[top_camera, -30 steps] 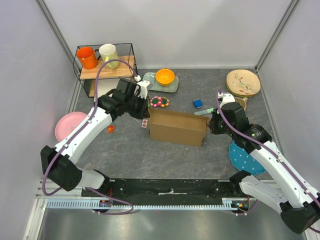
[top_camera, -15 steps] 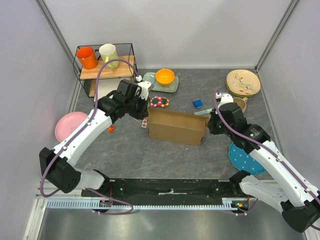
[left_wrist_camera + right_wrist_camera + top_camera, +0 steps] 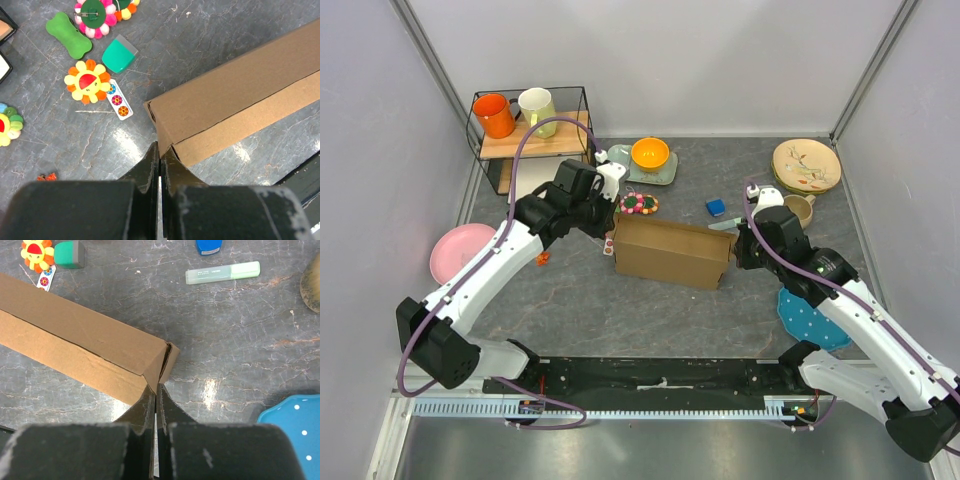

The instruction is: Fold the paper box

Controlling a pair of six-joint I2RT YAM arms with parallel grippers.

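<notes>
The paper box (image 3: 670, 255) is a closed, long brown cardboard box held up above the grey table between my two arms. My left gripper (image 3: 611, 233) is shut, and its tips (image 3: 162, 146) touch the lower corner of the box's left end (image 3: 235, 95). My right gripper (image 3: 735, 252) is shut too, its tips (image 3: 156, 386) against the bottom corner of the right end (image 3: 75, 325), where a side flap stands slightly ajar. Thin cardboard is pinched between each pair of fingers.
Near the left end lie a sunflower toy (image 3: 89, 82), a sticker strip (image 3: 118, 99), a teal eraser (image 3: 120, 55) and a green bone (image 3: 69, 35). A green highlighter (image 3: 222, 272) and a blue dotted plate (image 3: 810, 315) are by the right arm. A mug rack (image 3: 530, 125), pink plate (image 3: 455, 250), orange bowl (image 3: 650, 153) and patterned plate (image 3: 806, 165) ring the back.
Both arms and the box between them have shifted slightly to the left and away from the bases. Both grippers stayed shut.
</notes>
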